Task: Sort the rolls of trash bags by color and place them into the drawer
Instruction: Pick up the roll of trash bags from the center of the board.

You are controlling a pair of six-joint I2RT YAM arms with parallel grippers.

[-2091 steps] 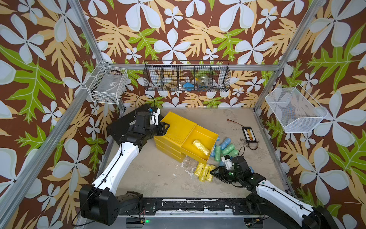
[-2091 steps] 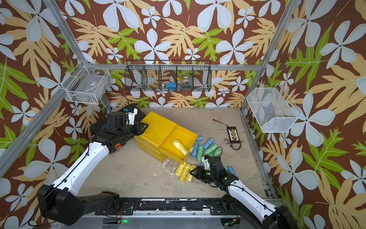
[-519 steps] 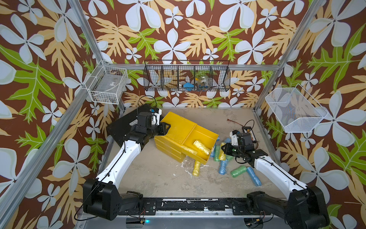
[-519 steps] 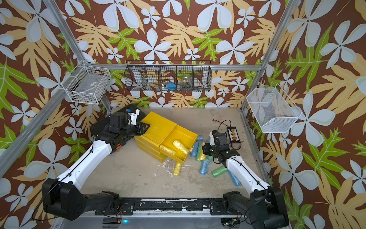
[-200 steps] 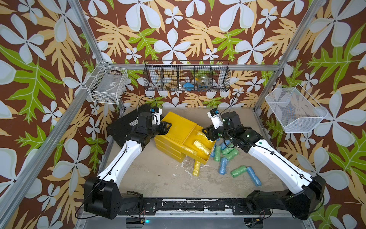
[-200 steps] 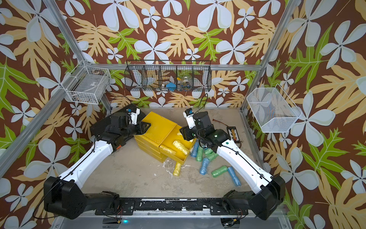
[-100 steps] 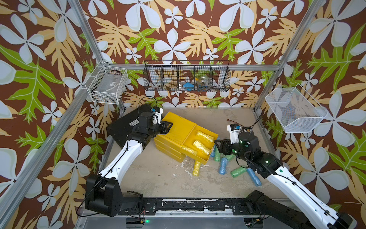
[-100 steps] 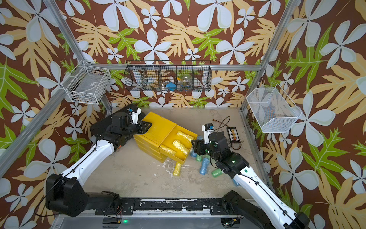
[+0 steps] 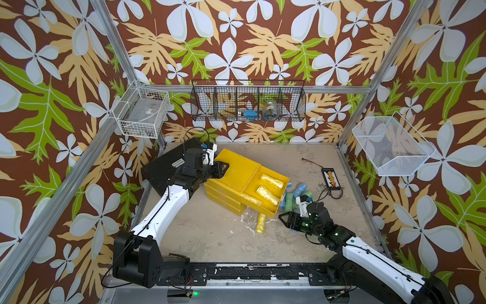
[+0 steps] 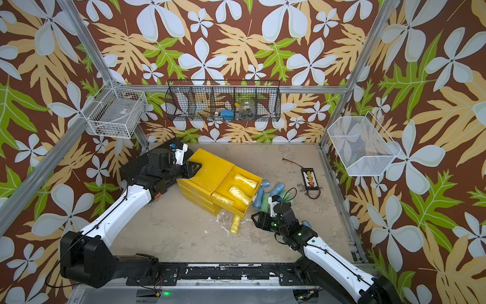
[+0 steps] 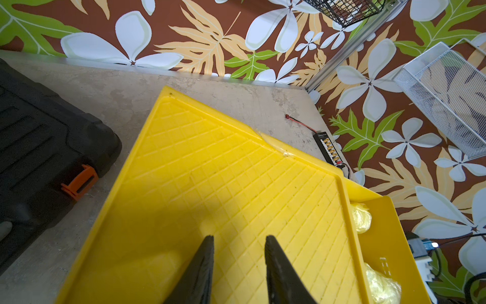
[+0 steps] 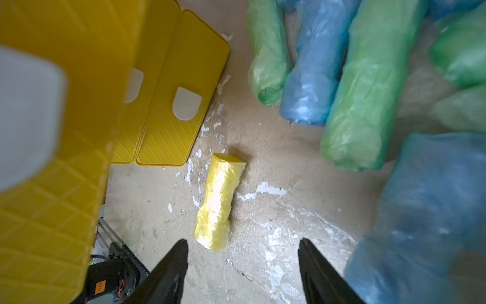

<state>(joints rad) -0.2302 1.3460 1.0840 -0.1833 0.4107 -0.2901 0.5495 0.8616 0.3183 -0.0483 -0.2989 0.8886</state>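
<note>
The yellow drawer chest (image 9: pixel 234 171) sits skewed at the left of the table with its top drawer (image 9: pixel 273 210) pulled out. Three yellow rolls (image 9: pixel 268 194) lie in that drawer. One more yellow roll (image 9: pixel 261 223) (image 12: pixel 219 202) lies on the table in front of the chest. Green rolls (image 9: pixel 289 201) (image 12: pixel 368 100) and blue rolls (image 9: pixel 299 189) (image 12: pixel 315 65) are heaped to the right of the drawer. My right gripper (image 9: pixel 285 222) (image 12: pixel 242 244) hangs open and empty just short of the loose yellow roll. On the chest's top rests my left gripper (image 9: pixel 222 169) (image 11: pixel 238 238), jaws narrowly apart and holding nothing.
A black tool case (image 9: pixel 168 168) lies behind the left arm, against the left wall. A small black charger board (image 9: pixel 332 180) with a cable lies at the back right. Wire baskets (image 9: pixel 248 104) hang on the walls above the table.
My right arm has pulled back from above the open drawer and come down low in front of the loose yellow roll. A third yellow roll now lies in the drawer. The left arm has not moved.
</note>
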